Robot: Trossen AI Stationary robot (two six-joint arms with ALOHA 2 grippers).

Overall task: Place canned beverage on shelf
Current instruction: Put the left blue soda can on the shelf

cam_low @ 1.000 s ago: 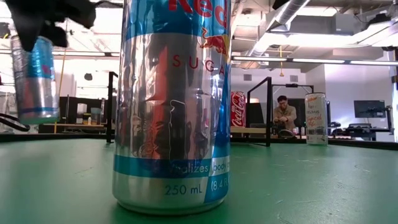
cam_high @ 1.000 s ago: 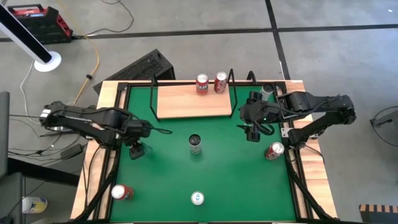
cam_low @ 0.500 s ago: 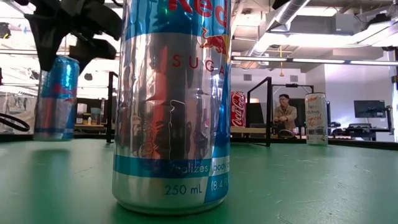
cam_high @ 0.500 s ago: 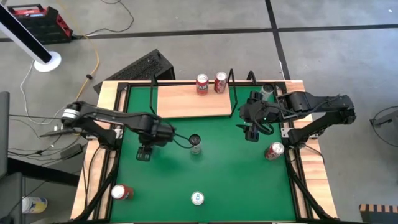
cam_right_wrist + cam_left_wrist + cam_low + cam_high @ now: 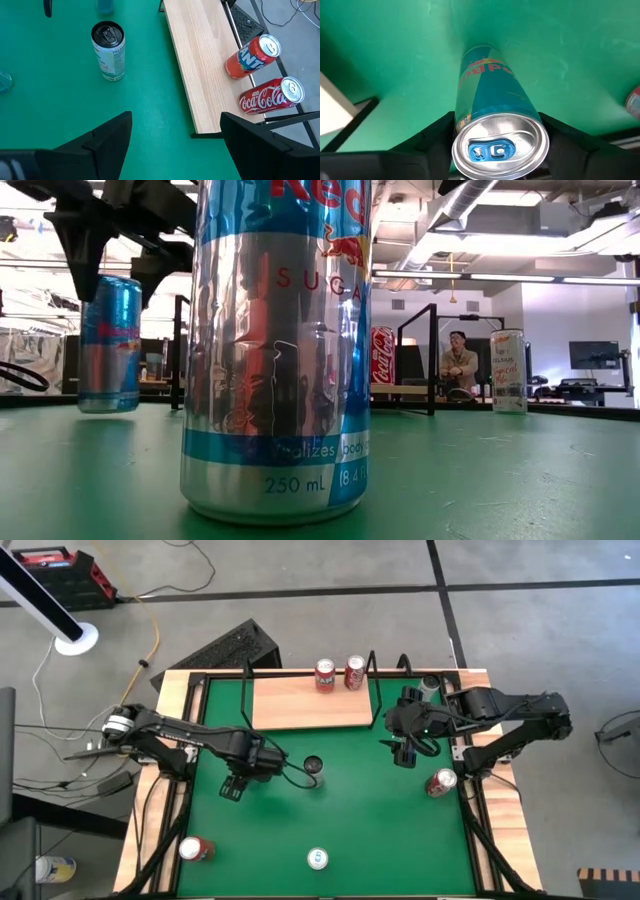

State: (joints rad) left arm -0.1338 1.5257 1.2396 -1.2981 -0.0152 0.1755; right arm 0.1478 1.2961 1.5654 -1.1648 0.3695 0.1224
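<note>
Glossy, mirror-smooth aluminium on blue can (image 5: 495,120); matt green mat (image 5: 350,830), faintly textured; light unvarnished-looking wood on shelf (image 5: 200,55), thin black wire frame (image 5: 378,690); matt dark plastic fingers (image 5: 107,135).

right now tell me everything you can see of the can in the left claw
The can is a slim blue-and-silver Red Bull, shiny metal, silver top with its blue tab unopened. It hangs upright in the left claw, gripped near the top between the two fingers. In the low view its base seems just clear of the green mat, left of the mat's middle.
</note>
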